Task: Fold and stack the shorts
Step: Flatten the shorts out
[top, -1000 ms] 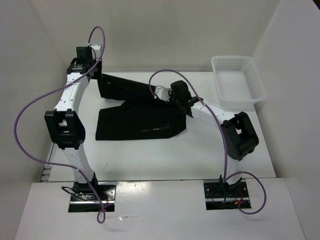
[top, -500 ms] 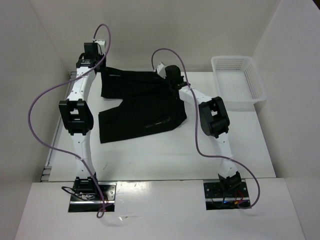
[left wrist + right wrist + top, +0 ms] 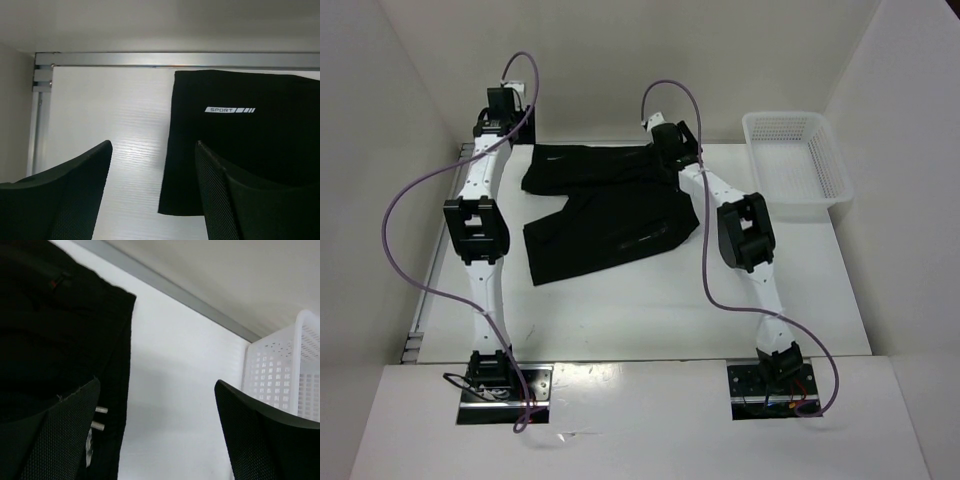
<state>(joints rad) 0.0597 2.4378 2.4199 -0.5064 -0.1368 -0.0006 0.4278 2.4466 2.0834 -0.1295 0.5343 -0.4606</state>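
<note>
The black shorts (image 3: pixel 605 215) lie flat on the white table (image 3: pixel 620 310), their far edge close to the back rail. In the left wrist view the shorts (image 3: pixel 250 145) show a pale "SPORT" mark (image 3: pixel 230 110), and one corner lies on the table below my fingers. My left gripper (image 3: pixel 512 135) (image 3: pixel 153 145) hovers open at the shorts' far left corner, holding nothing. My right gripper (image 3: pixel 675 150) (image 3: pixel 157 382) stands wide open at the far right edge, where the shorts (image 3: pixel 55 320) lie under its left finger (image 3: pixel 65 435). A pair of small metal cord tips shows there.
A white mesh basket (image 3: pixel 795 160) (image 3: pixel 295 370) stands at the back right of the table, right of the shorts. A metal rail (image 3: pixel 175 59) runs along the table's far edge against the back wall. White walls close in on the left and right.
Both grippers were shut on the shorts' edge and carried it toward the back. They have now opened and let go, and the fabric lies flat.
</note>
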